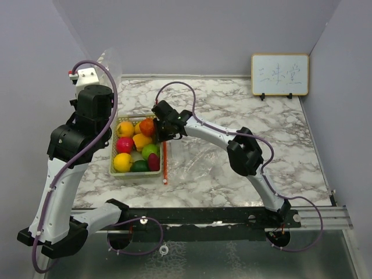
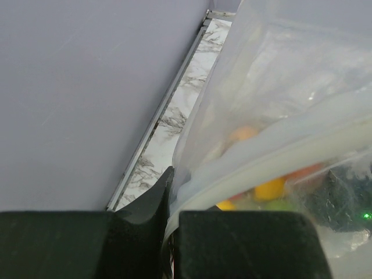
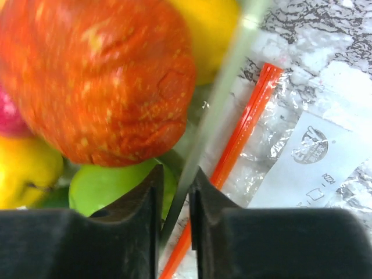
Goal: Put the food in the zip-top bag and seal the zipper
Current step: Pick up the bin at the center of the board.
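Soft, even overhead light; wrist views blur up close, with glare on the bag.

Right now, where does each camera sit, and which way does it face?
Top: above and behind, looking down at the table; left arm and right arm show.
Left wrist: raised by the left wall, looking along it; left gripper pinches clear plastic.
Right wrist: low over the basket, looking down; right gripper grips its rim.
Shared: top and right wrist show the orange fruit and zipper.

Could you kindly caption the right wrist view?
Right gripper pinches the basket rim between orange toy fruit and bag zipper.
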Robot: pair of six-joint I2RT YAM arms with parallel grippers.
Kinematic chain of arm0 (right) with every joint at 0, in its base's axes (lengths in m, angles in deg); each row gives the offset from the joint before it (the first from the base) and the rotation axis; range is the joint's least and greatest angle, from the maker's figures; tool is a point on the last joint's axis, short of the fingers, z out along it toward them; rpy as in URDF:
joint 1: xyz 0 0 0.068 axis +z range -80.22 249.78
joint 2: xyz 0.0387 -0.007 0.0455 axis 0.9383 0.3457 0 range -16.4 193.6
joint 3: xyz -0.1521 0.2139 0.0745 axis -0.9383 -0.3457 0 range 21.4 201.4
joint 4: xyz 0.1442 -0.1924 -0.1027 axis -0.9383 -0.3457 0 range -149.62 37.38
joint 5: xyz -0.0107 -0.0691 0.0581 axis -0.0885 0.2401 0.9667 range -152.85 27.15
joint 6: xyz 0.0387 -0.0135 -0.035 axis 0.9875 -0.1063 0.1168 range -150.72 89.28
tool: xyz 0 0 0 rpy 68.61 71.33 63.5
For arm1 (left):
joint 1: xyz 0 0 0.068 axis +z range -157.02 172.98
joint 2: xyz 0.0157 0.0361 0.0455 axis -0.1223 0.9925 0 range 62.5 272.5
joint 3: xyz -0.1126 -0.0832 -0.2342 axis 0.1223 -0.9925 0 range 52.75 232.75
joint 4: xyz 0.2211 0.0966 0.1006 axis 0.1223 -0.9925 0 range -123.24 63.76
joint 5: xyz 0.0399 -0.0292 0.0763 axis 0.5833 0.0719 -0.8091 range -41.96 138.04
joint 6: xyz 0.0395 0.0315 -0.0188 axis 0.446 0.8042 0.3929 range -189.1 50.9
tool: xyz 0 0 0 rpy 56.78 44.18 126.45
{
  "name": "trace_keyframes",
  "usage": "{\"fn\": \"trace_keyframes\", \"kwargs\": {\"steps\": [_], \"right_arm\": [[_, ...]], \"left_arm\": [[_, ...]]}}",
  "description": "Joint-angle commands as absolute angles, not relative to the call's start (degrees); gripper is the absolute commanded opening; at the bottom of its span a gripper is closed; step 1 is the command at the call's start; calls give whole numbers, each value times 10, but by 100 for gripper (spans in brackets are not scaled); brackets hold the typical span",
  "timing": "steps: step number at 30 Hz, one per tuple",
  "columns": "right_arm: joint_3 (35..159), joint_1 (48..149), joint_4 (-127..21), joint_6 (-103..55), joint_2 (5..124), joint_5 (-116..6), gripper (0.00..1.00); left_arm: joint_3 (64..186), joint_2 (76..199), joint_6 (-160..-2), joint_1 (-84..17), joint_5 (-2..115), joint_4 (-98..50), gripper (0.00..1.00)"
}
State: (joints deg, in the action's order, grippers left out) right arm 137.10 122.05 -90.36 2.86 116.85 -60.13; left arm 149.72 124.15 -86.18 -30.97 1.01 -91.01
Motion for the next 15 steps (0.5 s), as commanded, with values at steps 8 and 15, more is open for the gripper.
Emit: {"fn": "trace_keyframes", "kwargs": {"steps": [8, 15], "right_arm": [[1501, 1220, -936, 23, 1175, -628, 2], [1559, 1177, -972, 61, 1146, -583, 2]], "left_arm": [[1495, 1233, -842, -308, 2, -875, 0], [1504, 1234, -839, -309, -1, -855, 0]]}}
